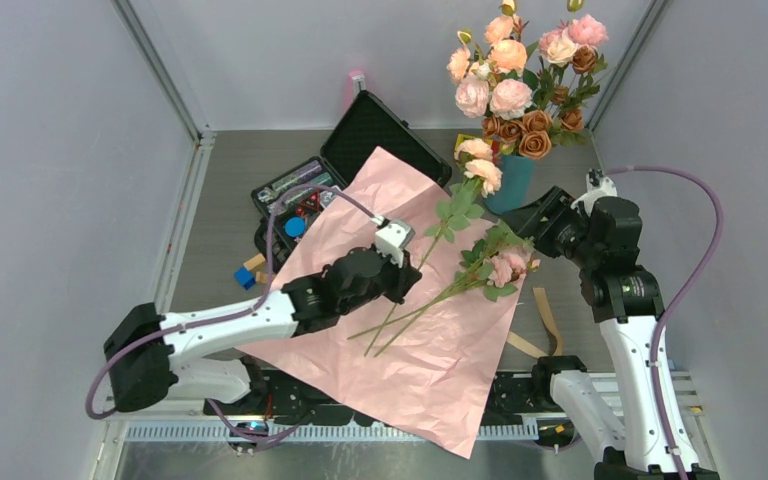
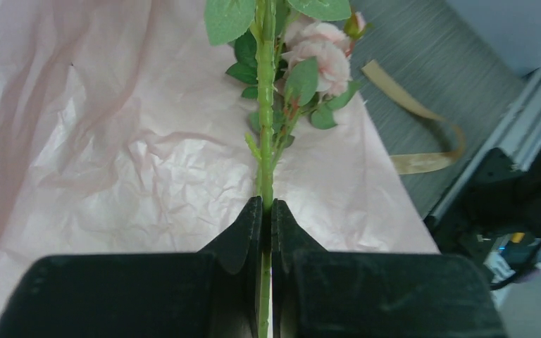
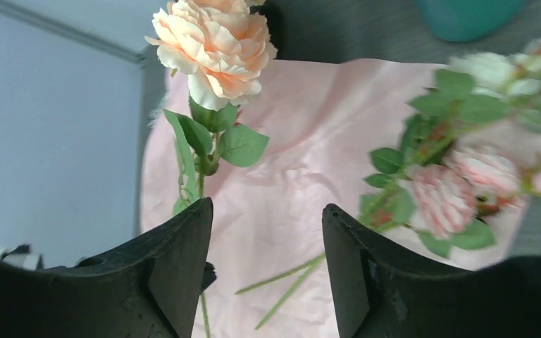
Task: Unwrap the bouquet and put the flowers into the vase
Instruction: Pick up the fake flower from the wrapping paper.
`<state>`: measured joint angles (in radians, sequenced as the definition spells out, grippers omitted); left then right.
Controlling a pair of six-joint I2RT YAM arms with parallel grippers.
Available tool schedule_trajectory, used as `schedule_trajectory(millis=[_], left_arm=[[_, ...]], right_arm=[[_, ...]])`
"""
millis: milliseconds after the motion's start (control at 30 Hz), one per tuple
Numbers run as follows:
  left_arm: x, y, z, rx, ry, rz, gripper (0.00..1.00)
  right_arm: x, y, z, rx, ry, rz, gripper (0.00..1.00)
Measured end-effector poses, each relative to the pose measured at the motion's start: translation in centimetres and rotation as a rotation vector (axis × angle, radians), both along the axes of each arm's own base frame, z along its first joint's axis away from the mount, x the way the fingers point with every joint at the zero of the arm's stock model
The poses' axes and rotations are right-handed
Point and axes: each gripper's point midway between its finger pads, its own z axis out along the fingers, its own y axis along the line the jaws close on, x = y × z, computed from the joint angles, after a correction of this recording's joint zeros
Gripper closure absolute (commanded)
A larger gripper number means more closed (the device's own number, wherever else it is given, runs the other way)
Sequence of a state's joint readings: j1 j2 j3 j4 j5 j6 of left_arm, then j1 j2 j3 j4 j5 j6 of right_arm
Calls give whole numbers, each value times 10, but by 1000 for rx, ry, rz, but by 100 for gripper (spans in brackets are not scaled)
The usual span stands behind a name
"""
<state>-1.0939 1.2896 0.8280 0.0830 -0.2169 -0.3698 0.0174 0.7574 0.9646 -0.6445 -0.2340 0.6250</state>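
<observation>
Pinching a thin green stem (image 2: 265,165) between tightly closed jaws, the left gripper (image 2: 266,205) sits mid-frame in the overhead view, over the spread pink paper (image 1: 440,380). The stem runs up to peach roses (image 1: 480,165) beside the teal vase (image 1: 513,190) at upper right. The right gripper (image 3: 268,208) stands open, holding nothing, near the vase. Below it, more flowers (image 1: 502,265) lie on the paper.

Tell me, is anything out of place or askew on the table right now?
The pink paper hangs over the near edge of the table, and its far corner overlaps the open black case. The tan ribbon lies loose beside it. Nothing looks broken.
</observation>
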Motion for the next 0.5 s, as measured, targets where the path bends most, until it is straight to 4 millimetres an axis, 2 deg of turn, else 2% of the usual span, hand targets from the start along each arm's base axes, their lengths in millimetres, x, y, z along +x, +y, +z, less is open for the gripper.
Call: schedule_trajectory(millis=[133,267,367,500], left_arm=[[-16,7,28,-159,46,-4,100],[-35,7,44,-331,138,-30,100],[-43,5,47,-403,190,-42,100],[-51,4,49,-476,247,-56,100]], right_arm=[[-1,35,26,139,-100,175,28],[-8,68,34,296,-147,352,24],[-14,86,35,362,-142,437,22],[-36,128,44,399,-157,612,23]])
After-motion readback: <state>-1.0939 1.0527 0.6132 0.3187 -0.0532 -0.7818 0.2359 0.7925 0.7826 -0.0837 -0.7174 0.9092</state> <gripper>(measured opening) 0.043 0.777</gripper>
